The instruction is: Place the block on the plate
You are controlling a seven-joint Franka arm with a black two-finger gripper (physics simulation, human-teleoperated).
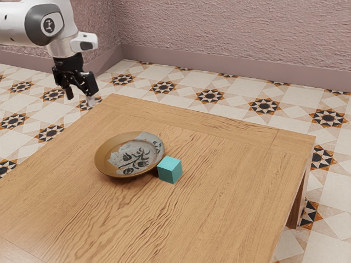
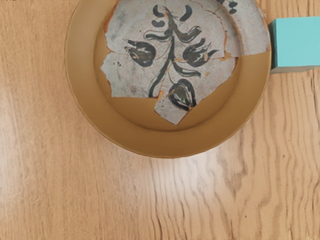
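It looked like a room in a home, but I could not tell which room. It had a bumpy pink wall [image 1: 230, 33] with a smooth strip [image 1: 219, 64] along its bottom, a tile floor [image 1: 236, 98] with star shapes, and a wooden table [image 1: 236, 181].

One block [image 1: 169, 170] and one plate [image 1: 107, 164] are appearing, the exterior and wrist views both presenting the same single pair. On the plate, at least three large painted blooms [image 2: 181, 95] are showing. One table [image 1: 230, 186] is standing, and one table leg [image 1: 296, 208] is clearly showing. One robot arm [image 1: 13, 23] is entering the exterior view; it is carrying one gripper [image 1: 80, 99], whose fingers are numbering two. Two walls [image 1: 219, 33] are meeting at one corner. One floor [image 1: 184, 92] is displaying many star motifs [image 1: 264, 106], their repeats running beyond the exterior view's edges and making an exact total uncertain
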